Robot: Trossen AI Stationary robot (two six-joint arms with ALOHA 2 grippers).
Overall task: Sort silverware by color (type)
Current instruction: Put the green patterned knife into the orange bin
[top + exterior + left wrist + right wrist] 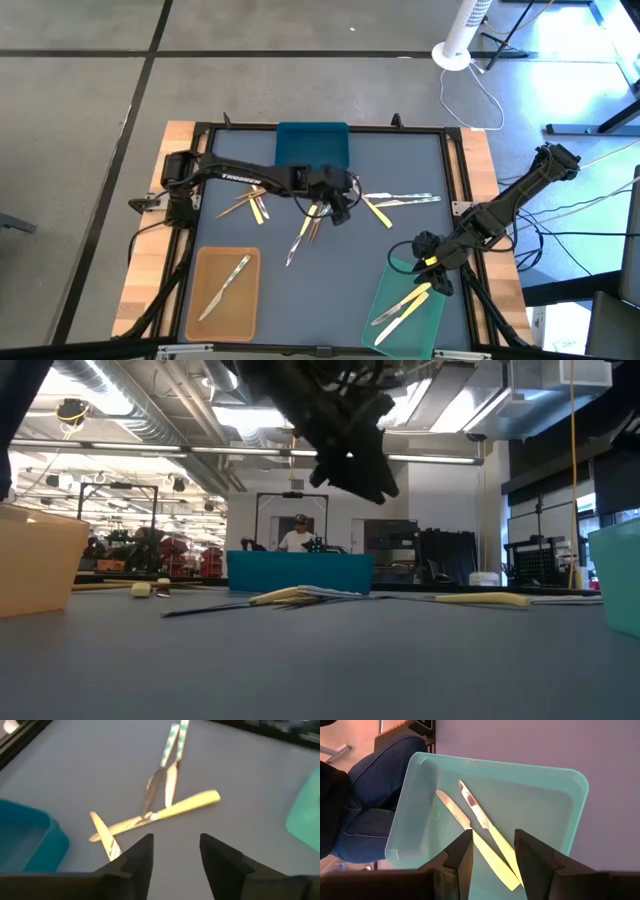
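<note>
We see the left gripper (343,205) hanging above the middle of the bench (330,290), its jaws spread with nothing between them. In the left wrist view the jaws frame a loose pile: a pale yellow knife (170,810) crossed by two silvery pieces (167,775) and one more yellow piece (106,837). The blue tray (312,145) stands at the far edge, just behind the left gripper. Near the bench centre, by the left gripper, lie a yellow knife (299,240) and a brown piece (315,225) close beside it; more brown and yellow pieces (248,206) lie to the left.

The right gripper (432,262) hovers over the green tray (530,795) at the near right corner, jaws parted and empty. Two yellow knives (480,837) lie side by side in that tray. The tan tray (222,300) at the near left holds one silvery knife (226,285).

Beyond the green tray a person's leg in jeans (375,795) shows; another person (297,535) sits far behind the bench.
</note>
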